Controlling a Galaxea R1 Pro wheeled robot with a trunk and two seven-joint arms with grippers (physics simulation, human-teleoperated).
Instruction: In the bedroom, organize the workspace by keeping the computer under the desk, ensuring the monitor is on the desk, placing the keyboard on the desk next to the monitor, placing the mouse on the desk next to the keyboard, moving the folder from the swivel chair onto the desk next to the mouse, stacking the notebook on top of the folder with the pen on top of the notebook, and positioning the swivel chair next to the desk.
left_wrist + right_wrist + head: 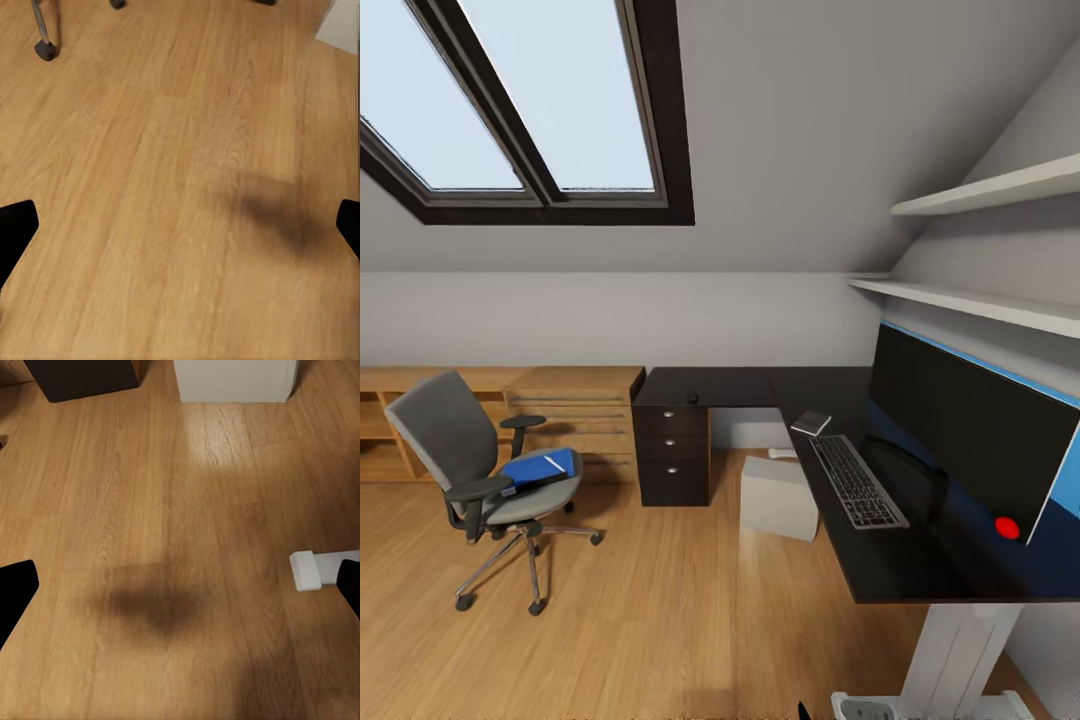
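Observation:
The grey swivel chair (460, 455) stands on the wood floor at the left, apart from the desk. A blue folder (538, 467) lies on its seat with a thin pale item (555, 463) on top. On the black L-shaped desk (760, 385) are the monitor (960, 430), the keyboard (855, 482) in front of it, and a small pale flat item (812, 422) beyond the keyboard. A small dark mouse-like thing (693, 399) sits near the desk's far corner. The white computer (778, 497) stands under the desk. My left gripper (180, 225) and right gripper (180, 585) hang open over bare floor.
A black drawer unit (673, 450) closes the desk's left end, with wooden shelving (575, 405) along the wall beside it. A chair caster (45, 51) lies ahead of my left gripper. The white desk foot (315, 570) is close by my right gripper's fingertip (351, 585).

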